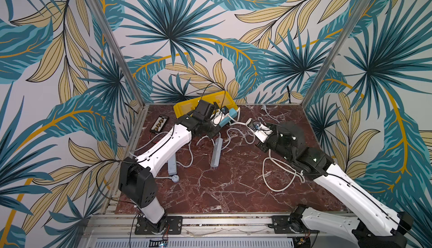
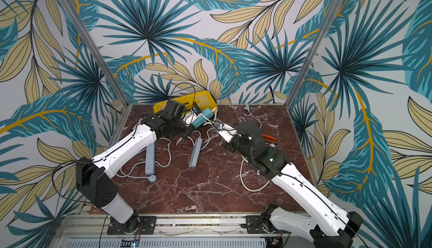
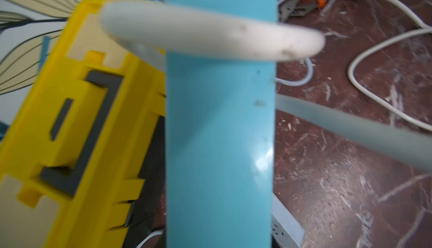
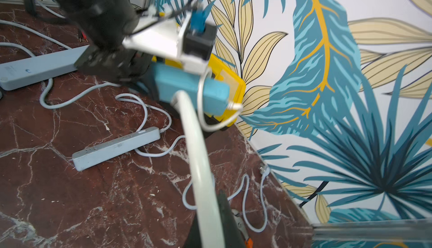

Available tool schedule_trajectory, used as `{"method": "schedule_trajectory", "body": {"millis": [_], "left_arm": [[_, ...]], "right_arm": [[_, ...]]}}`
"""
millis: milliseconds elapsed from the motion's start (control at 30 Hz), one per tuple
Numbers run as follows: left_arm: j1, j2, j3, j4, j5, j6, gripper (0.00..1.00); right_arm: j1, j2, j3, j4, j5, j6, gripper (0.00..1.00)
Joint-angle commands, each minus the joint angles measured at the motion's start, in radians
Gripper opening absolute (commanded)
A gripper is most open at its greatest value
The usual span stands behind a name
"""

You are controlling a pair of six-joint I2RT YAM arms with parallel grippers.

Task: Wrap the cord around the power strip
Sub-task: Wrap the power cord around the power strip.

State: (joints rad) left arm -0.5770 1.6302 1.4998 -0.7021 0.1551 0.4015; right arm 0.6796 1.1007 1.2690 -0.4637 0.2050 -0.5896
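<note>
A: Top view?
B: The left gripper [image 1: 217, 121] clamps the light-blue rectangular plastic power strip [image 1: 228, 116] aloft beside the yellow plastic case [image 1: 184, 107], its long axis running eight-to-two o'clock. The right gripper [image 1: 243, 123] is at its four o'clock.
A: Left wrist?
B: The round white rubber cord [image 3: 210, 36] crosses the strip.
A: Right wrist?
B: It's blurry, but the right gripper seems pinched on the cord.

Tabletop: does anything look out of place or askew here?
Two things: orange-handled pliers lie on the table beside the right arm, unrelated to cord wrapping. The yellow case sits askew at the back wall, beside the lifted blue power strip.
</note>
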Motion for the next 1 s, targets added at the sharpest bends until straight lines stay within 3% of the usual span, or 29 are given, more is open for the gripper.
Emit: {"method": "schedule_trajectory", "body": {"millis": [0, 167, 367, 433, 500, 600, 800, 967], "left_arm": [[-0.041, -0.104, -0.08, -0.016, 0.246, 0.179, 0.0], [-0.045, -0.171, -0.137, -0.014, 0.446, 0.201, 0.0], [-0.089, -0.208, -0.095, -0.014, 0.605, 0.155, 0.0], [-0.088, -0.221, -0.058, -0.011, 0.595, 0.101, 0.0], [-0.076, -0.238, -0.035, 0.03, 0.557, 0.017, 0.0], [-0.047, -0.257, -0.02, 0.136, 0.481, -0.174, 0.0], [-0.03, -0.227, 0.069, 0.161, 0.497, -0.333, 0.0], [-0.033, -0.207, 0.11, 0.161, 0.448, -0.393, 0.0]], "right_arm": [[-0.057, 0.092, 0.127, -0.076, -0.121, -0.062, 0.0], [-0.215, 0.232, 0.243, -0.08, -0.366, 0.031, 0.0], [-0.319, 0.444, 0.337, -0.017, -0.622, 0.201, 0.0], [-0.332, 0.471, 0.306, 0.04, -0.655, 0.289, 0.08], [-0.337, 0.456, 0.218, 0.122, -0.68, 0.353, 0.32], [-0.344, 0.379, 0.082, 0.206, -0.692, 0.415, 0.56], [-0.368, 0.211, -0.152, 0.322, -0.657, 0.482, 0.76], [-0.368, 0.101, -0.304, 0.382, -0.604, 0.539, 0.8]]}}
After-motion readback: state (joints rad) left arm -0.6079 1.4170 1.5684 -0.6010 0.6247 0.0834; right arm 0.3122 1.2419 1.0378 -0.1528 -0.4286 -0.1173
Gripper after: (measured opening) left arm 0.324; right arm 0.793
